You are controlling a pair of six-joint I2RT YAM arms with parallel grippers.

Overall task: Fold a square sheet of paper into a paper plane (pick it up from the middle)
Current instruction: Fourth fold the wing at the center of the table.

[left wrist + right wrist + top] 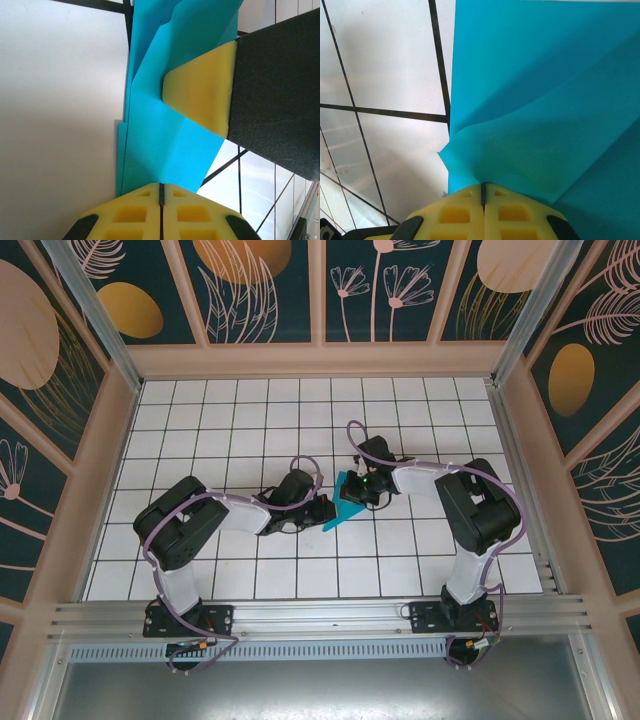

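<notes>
Top external view: two robot arms pinch one folded blue sheet between them

Top external view looks down on a white table (200, 420) ruled with black grid lines, walled by panels painted with leaves and flowers. Two black-and-white arms reach from the near edge and meet near the middle. Between their tips sits a thin, bright cyan-blue sheet of paper (347, 505), folded into a small creased wedge whose point aims toward the near-left. The left pincer (322, 512) touches the sheet's left side, and the right pincer (362, 488) touches its far-right side. Whether the paper rests on the table or hangs just above it cannot be told.

Left wrist view: the left pincer (161, 189) has its two yellow foam fingertips pressed together, with the sheet of paper (160, 145) caught in the seam between them. The paper runs away from the tips in several overlapping layers, with a crease along its left edge. Further up the sheet, a yellow pad (200, 95) on a black finger of the right pincer lies flat against the blue surface.

Right wrist view: the right pincer (483, 189) is likewise closed, its yellow tips pinching a buckled edge of the sheet of paper (545, 100). From the grip the paper spreads upward and to the right, with a soft ridge bulging just above the fingertips. White tiles of the table (390, 65) show to the left.
</notes>
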